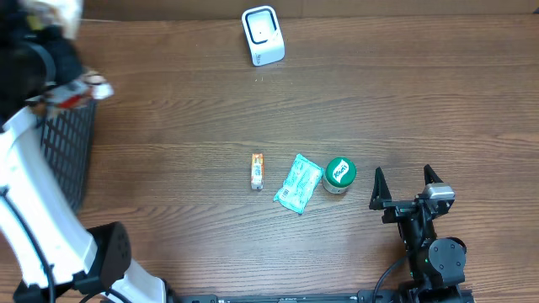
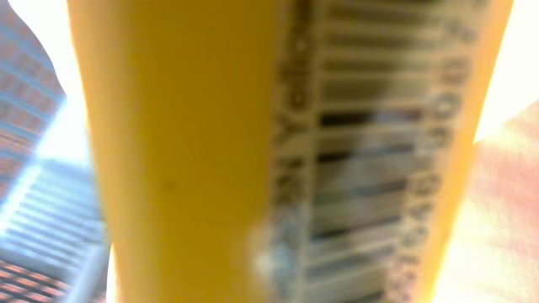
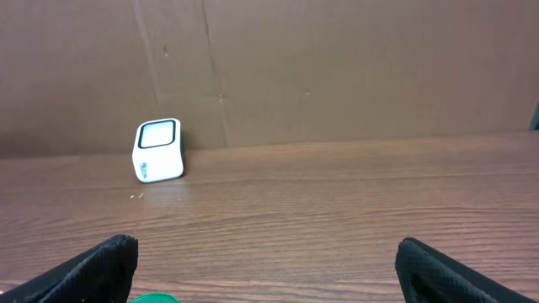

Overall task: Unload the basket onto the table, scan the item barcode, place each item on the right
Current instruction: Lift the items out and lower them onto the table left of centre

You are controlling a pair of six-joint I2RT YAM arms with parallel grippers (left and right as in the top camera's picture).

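At far left of the table, above the basket (image 1: 63, 147), the left gripper (image 1: 72, 87) carries the yellow item (image 2: 194, 151). The item fills the left wrist view, with its barcode (image 2: 370, 168) blurred but facing the camera. The fingers are hidden behind it, and since it hangs in front of the basket mesh the grip is judged closed on it. The scanner (image 1: 263, 35) stands at the far edge of the table, well apart from the item, so the barcode has yet to be shown to its window.

Handling (judged): the item's faces look flat and stiff, like a small carton or tube, and it is probably light. Its glossy print may be slippery. Hold is best taken on the plain yellow sides, leaving the barcode strip uncovered.

The right gripper (image 1: 406, 187) waits near the front edge with its fingers spread wide and nothing between them.

Containers: the basket is grey mesh, partly under the left arm, and its contents cannot be told. The jar (image 1: 339, 175) has a green lid on, so its contents are hidden. It touches or sits just beside the teal packet (image 1: 298, 183), which looks sealed and soft. A small orange stick (image 1: 258, 171) lies near the packet's left.
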